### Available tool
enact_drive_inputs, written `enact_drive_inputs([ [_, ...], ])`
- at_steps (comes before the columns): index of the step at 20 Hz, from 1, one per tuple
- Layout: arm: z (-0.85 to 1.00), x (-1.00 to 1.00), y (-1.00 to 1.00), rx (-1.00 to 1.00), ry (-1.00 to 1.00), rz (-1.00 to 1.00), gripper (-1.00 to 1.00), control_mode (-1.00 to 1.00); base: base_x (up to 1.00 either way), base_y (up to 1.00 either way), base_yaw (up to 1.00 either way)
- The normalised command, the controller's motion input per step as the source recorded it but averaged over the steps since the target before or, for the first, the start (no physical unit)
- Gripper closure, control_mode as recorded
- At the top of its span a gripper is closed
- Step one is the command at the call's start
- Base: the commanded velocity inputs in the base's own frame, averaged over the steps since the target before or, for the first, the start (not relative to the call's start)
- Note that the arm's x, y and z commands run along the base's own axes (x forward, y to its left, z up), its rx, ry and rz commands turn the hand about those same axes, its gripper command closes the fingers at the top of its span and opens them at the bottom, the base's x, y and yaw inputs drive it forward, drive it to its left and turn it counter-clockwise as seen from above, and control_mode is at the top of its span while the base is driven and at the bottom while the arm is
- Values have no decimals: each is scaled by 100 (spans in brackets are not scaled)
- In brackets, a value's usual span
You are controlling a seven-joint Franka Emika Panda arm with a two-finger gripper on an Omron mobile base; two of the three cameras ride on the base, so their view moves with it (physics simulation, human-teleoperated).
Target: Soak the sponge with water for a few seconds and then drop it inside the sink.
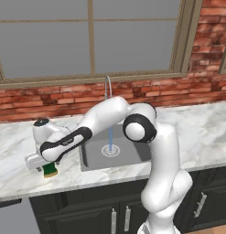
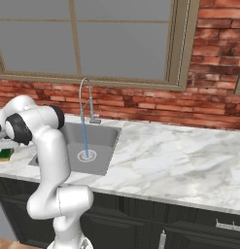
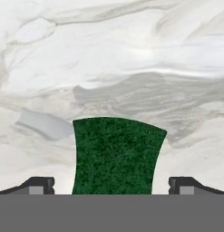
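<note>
Pick-up step in hand: the pincer (image 3: pixel 111 185) stands wide open astride the small green-topped, yellow-based sponge (image 3: pixel 117 154) on the white marble counter (image 3: pixel 131 54), gripping nothing; closing comes next, in my judgement.

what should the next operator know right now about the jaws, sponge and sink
Gripper: jaws open, one on each side of the sponge, not closed on it.
Sponge: green side up on the marble counter, left of the sink.
Water: already running from the tap into the sink drain.
Done: arm lowered over the sponge.
Left: close on it, lift, hold it under the stream for a few seconds, then drop it in the sink.
</note>
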Motion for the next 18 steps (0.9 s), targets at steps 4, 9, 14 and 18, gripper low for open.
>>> enact_drive_inputs([
  [4,-14,0,0,0,0,0,-100,-100,0,0,0],
  [9,-17,0,0,0,0,0,-100,-100,0,0,0],
  [14,-16,0,0,0,0,0,-100,-100,0,0,0],
  [18,-16,0,0,0,0,0,-100,-100,0,0,0],
])
